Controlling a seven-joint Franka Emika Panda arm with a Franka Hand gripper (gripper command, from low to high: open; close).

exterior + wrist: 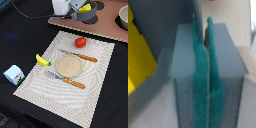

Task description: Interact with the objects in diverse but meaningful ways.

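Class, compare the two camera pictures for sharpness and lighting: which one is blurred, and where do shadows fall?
Wrist view: heavily blurred, the claw's teal fingers and the yellow cheese wedge both soft-edged, too close to focus. Exterior view: fairly sharp but low in detail, evenly lit, with only short soft shadows beside the tomato and banana on the placemat.

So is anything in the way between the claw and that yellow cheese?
Nothing visible. The claw hangs right at the grey pan, and the cheese wedge lies uncovered inside it, close beside the claw. Only the pan's own wall surrounds the cheese.
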